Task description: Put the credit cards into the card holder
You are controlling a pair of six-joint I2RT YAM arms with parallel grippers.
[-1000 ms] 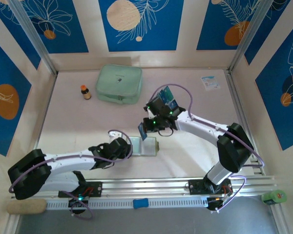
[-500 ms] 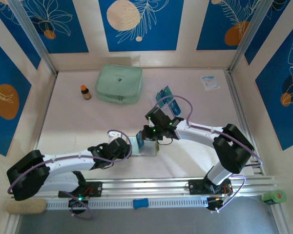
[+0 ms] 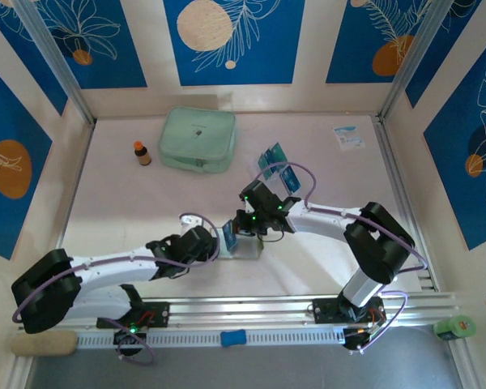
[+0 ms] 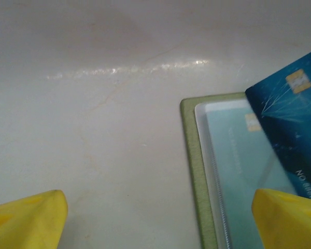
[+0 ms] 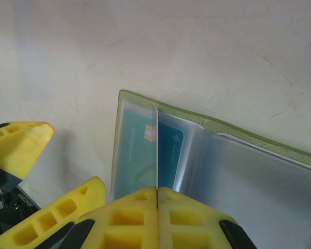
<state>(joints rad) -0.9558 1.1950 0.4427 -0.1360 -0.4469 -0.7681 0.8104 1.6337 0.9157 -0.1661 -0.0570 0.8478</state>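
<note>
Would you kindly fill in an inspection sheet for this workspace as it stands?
Surface: pale table, faintly marked.
Job's things: card holder lying open, teal card in its clear sleeve; spare cards heaped farther back.
Clutter: mint pouch, small bottle, paper packet.
Grippers: right tool shut on a blue card, edge-on over the holder; left tool open beside it.
Cables: purple cables looping off both arms, none seen snagged.
Surroundings: blue patterned panels on three sides.

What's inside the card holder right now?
One teal card lies under a clear sleeve in the open card holder. The right end effector holds a blue card above it. The glossy next sleeve hides any others.
</note>
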